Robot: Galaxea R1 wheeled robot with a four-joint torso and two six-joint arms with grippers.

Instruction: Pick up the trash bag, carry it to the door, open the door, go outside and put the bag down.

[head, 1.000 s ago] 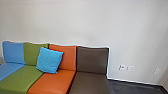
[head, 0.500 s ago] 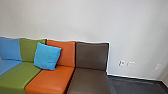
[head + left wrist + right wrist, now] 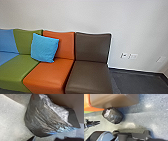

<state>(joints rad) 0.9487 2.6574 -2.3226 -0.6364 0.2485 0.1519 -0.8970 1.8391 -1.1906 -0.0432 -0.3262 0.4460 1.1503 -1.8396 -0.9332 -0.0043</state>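
Note:
The dark trash bag [image 3: 114, 116] sits on the floor against the brown end seat in the right wrist view, with clear crumpled plastic in its mouth. My left gripper [image 3: 100, 122] is off to one side of it there, its two fingers a little apart, with floor visible between them and the bag. Seen large in the left wrist view, the shiny, creased bag [image 3: 41, 120] has the clear plastic along its upper edge. How my right gripper stands cannot be told.
A sofa of blue, green, orange and brown seats [image 3: 88, 73] runs along a white wall [image 3: 100, 15]. A blue cushion [image 3: 44, 47] leans on its backrest. Wall outlets [image 3: 133, 56] are to the right of it, above dark floor [image 3: 137, 81].
The head view has shifted as the camera moved. The sofa now shows higher and larger, with more of the seat fronts in view.

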